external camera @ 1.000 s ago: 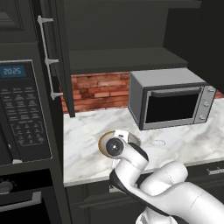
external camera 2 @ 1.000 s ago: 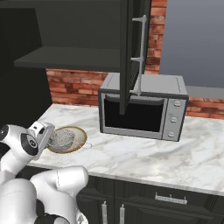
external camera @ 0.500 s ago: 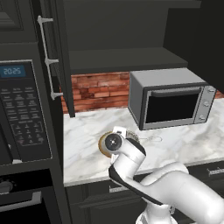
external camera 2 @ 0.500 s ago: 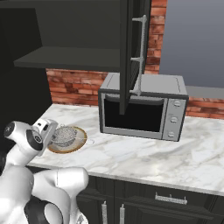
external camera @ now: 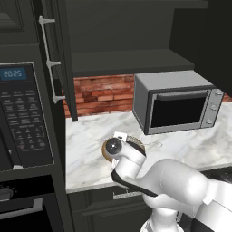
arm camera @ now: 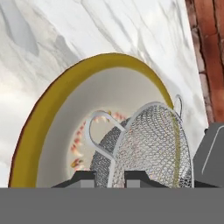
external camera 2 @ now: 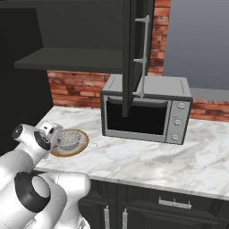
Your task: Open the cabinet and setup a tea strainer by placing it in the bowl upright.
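The cabinet (external camera: pixel 127 61) above the counter stands open, its door (external camera 2: pixel 132 53) swung out edge-on with silver bar handles. On the marble counter sits the bowl (external camera 2: pixel 57 153), tan-rimmed and cream inside (arm camera: pixel 65 96). The silver mesh tea strainer (arm camera: pixel 153 144) rests inside it, dome down toward the bowl's floor, wire loop to the right; it also shows as a mesh dome (external camera 2: pixel 69 138). My gripper (arm camera: pixel 111 177) is low over the bowl's near edge, shut on the tea strainer's rim. In the left base view my wrist covers most of the bowl (external camera: pixel 138 144).
A silver microwave (external camera 2: pixel 147 109) stands on the counter right of the bowl, under the open door. A black wall oven with a control panel (external camera: pixel 22 113) rises at the counter's left end. Red brick backsplash (external camera: pixel 99 93) runs behind. Bare marble (external camera 2: pixel 147 156) lies in front of the microwave.
My hand has stayed at the bowl with the strainer in its grip, shifting only slightly. The arm's elbow has swung a little behind it.
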